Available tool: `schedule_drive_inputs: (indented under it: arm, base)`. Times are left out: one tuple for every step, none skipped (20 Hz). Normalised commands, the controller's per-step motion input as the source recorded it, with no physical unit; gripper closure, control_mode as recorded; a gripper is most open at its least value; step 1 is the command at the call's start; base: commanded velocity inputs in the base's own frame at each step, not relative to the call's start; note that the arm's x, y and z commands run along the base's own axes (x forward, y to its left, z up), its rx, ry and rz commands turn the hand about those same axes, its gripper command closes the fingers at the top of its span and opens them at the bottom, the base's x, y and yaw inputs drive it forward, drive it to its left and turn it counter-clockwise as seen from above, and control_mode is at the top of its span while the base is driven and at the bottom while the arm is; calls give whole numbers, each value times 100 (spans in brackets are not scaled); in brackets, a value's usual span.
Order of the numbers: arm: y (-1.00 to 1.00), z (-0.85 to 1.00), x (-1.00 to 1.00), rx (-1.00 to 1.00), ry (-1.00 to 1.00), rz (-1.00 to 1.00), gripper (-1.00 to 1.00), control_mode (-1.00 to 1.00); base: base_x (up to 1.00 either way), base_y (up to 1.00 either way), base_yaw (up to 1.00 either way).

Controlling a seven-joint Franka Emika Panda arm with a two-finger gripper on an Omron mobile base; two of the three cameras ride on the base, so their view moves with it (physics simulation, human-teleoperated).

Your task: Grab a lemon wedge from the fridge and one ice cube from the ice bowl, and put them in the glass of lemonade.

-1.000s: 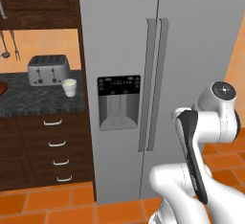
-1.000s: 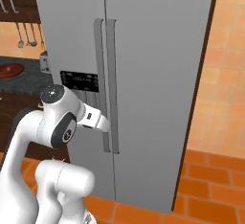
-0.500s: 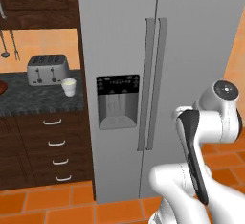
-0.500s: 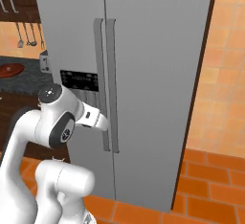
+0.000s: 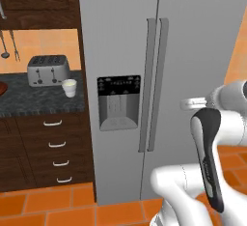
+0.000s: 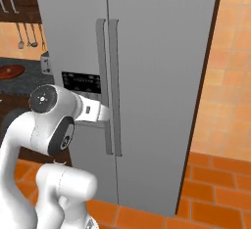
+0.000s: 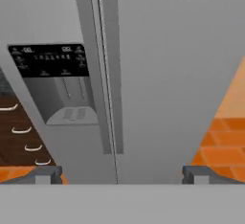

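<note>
At the right of the bench, item one: toaster, and just beside it the glass of lemonade, upright, pale; contents too small for me to read. A reddish rim at the far left edge may be the ice bowl; contents not visible.

Item two: fridge, both doors shut, dispenser panel on the left door, paired vertical handles at the seam. Lemon wedge presumably inside, hidden.

Item three: gripper, spread fully wide, holding nothing, facing the handles and apart from them. I judge door-opening is next: centre on one handle only, close squarely, pull along the hinge arc.
</note>
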Motion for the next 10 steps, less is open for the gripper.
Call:
schedule_drive_inputs:
  arm:
    - [1,36,33,-2,-23,17,-100,-100]
    - [2,24,57,-2,-11,15,-100,-100]
    - [9,8,82,-3,0,9,-100,-100]
    - [9,5,90,-2,0,8,-100,-100]
    - [15,4,86,-3,0,7,-100,-100]
    - [18,0,81,-4,0,6,-100,-100]
    - [14,0,80,-5,3,5,-100,-100]
    - [0,0,71,-2,4,1,-100,-100]
    - [0,0,64,0,7,0,-100,-100]
    - [0,0,64,0,3,0,-100,-100]
  base:
    - [0,0,0]
    - [0,0,0]
    - [0,0,0]
    - [0,0,0]
    - [0,0,0]
    - [0,0,0]
    - [0,0,0]
    - [0,0,0]
    - [0,0,0]
    - [0,0,0]
